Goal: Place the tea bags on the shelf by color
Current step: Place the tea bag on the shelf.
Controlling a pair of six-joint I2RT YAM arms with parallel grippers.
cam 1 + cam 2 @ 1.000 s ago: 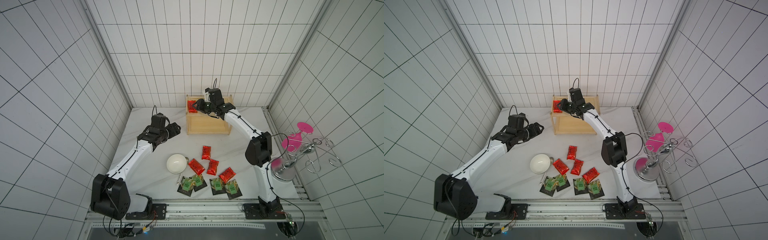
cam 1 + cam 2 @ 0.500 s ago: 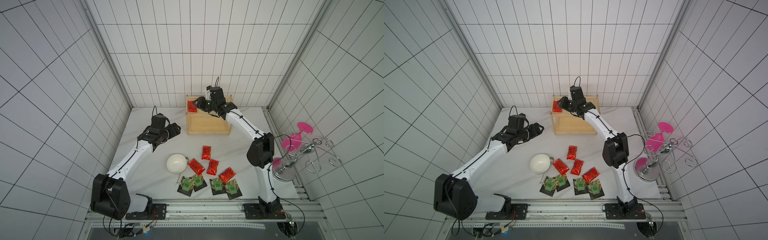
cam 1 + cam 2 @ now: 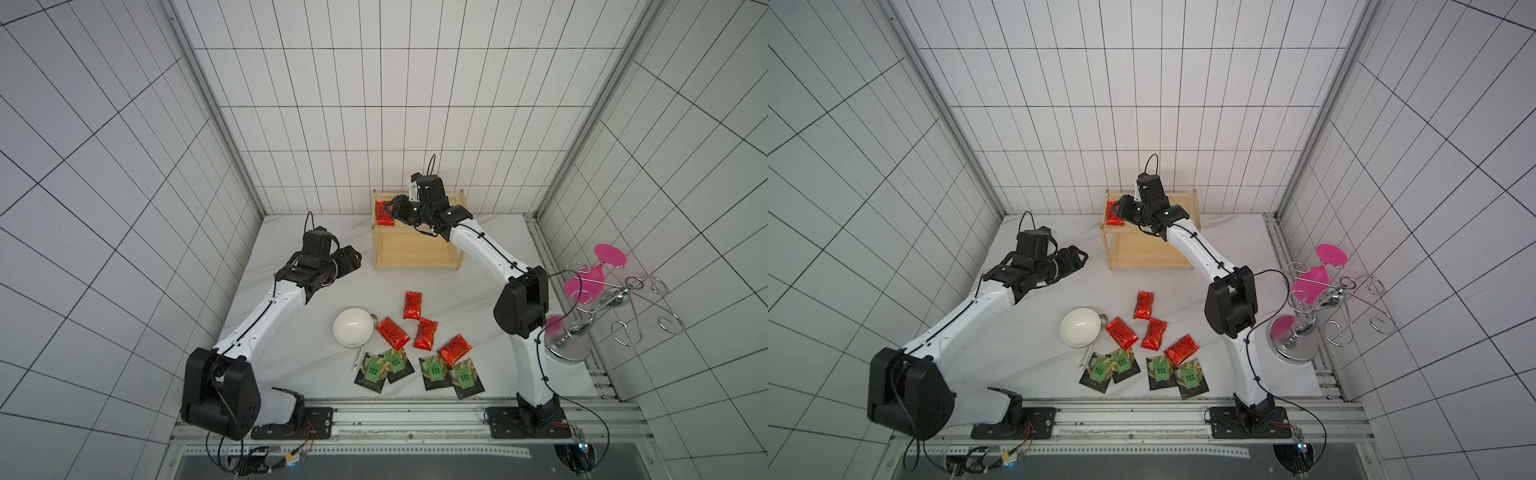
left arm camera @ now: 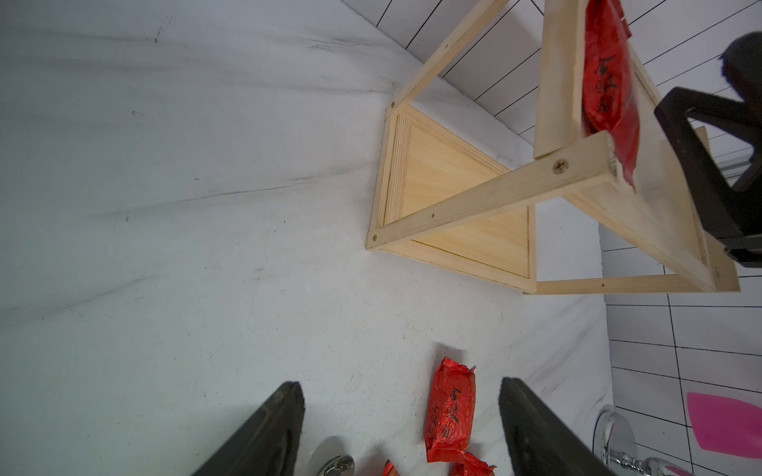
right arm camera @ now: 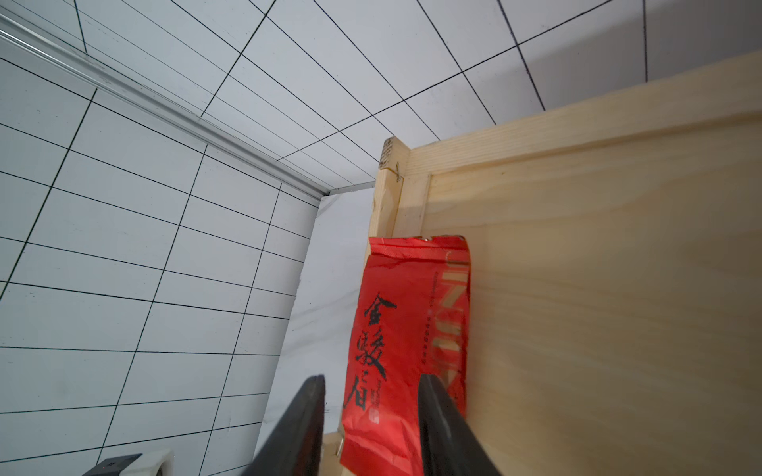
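Sachet [image 5: 408, 329]: crinkled red foil, oblong; shelf [image 3: 415, 249]: pale grained wood

Glossy red foil sachets [image 3: 425, 333], pale matt wooden shelf [image 3: 411, 249], shiny chrome wire rack [image 3: 567, 347].

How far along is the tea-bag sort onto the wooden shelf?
Done: one shiny red foil sachet lies on the top tier of the light wooden two-tier shelf, overlapping its end rim. In hand: nothing; the right gripper sits open at that sachet, and the left gripper is open and empty. Left: four red foil sachets and four black square packets with green labels on the white table.
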